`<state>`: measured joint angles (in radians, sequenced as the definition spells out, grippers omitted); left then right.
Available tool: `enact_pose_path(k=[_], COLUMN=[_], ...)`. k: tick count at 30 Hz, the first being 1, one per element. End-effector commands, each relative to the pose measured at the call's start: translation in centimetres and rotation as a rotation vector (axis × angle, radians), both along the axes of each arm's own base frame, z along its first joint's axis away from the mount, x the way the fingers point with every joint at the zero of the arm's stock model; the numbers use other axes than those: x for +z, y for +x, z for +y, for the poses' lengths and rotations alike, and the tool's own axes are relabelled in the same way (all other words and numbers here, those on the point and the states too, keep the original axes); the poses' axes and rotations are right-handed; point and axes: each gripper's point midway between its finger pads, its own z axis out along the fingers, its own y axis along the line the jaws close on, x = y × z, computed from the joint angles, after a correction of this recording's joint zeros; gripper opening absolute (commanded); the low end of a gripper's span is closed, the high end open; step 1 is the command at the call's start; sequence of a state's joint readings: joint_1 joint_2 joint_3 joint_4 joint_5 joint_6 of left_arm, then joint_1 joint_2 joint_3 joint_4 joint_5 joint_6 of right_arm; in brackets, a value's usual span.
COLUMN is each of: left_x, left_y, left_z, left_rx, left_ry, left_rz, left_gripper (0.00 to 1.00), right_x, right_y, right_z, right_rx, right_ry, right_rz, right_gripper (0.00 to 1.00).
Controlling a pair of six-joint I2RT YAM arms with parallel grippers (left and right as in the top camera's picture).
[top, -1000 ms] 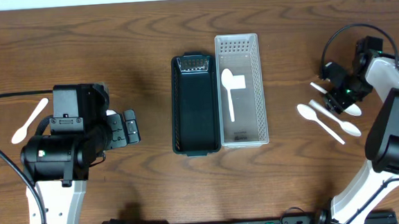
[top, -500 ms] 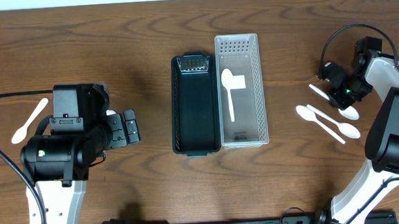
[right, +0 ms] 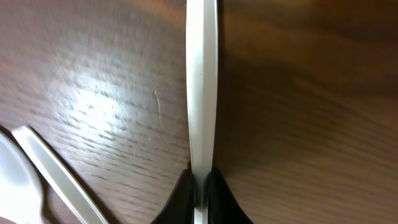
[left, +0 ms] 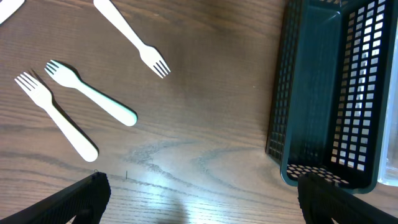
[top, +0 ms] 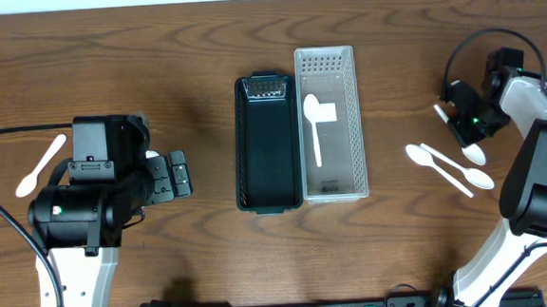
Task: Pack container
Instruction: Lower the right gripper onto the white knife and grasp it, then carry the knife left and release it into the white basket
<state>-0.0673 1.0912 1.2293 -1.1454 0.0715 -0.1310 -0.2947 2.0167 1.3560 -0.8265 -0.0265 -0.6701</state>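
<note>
over on the right side, the right gripper [right: 200,182] is pinching the handle of a white plastic spoon [right: 202,81] tight between its closed fingers, low by the brown wooden table [top: 153,56] and well apart from the baskets. two more white spoons [top: 482,179] are lying just beside it. the left gripper [top: 174,174] is hanging with its jaws spread wide, holding nothing, near three white plastic forks [left: 93,101]. in the middle, a dark rectangular mesh basket [top: 269,187] is sitting against a white rectangular mesh basket [top: 350,120], which is holding one white spoon [top: 314,132].
</note>
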Motion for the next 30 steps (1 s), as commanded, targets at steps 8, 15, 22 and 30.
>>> enact_pose_path(k=[8,15,22,30], left_x=[0.5,0.5,0.4,0.4], left_y=[0.1,0.1,0.0,0.0], left_z=[0.2,0.2,0.2,0.2], left_rx=[0.005,0.005,0.005,0.005], left_ry=[0.009,0.009,0.01,0.01], left_rz=[-0.013,-0.013,-0.009,-0.009], left_gripper=[0.98,0.98,0.98,0.98], right_x=[18.1,24.7,20.5,13.3], right_y=[6.5,7.7,6.7,4.7], right_z=[4.9,14.4,21.2,27.1], right_rx=[-0.287,-0.425,-0.606,-0.473], right_ry=[0.046,0.205,0.266,0.163], right_rz=[-0.298,-0.421,-0.301,-0.196], right_gripper=[0.01,0.01,0.01,0.01])
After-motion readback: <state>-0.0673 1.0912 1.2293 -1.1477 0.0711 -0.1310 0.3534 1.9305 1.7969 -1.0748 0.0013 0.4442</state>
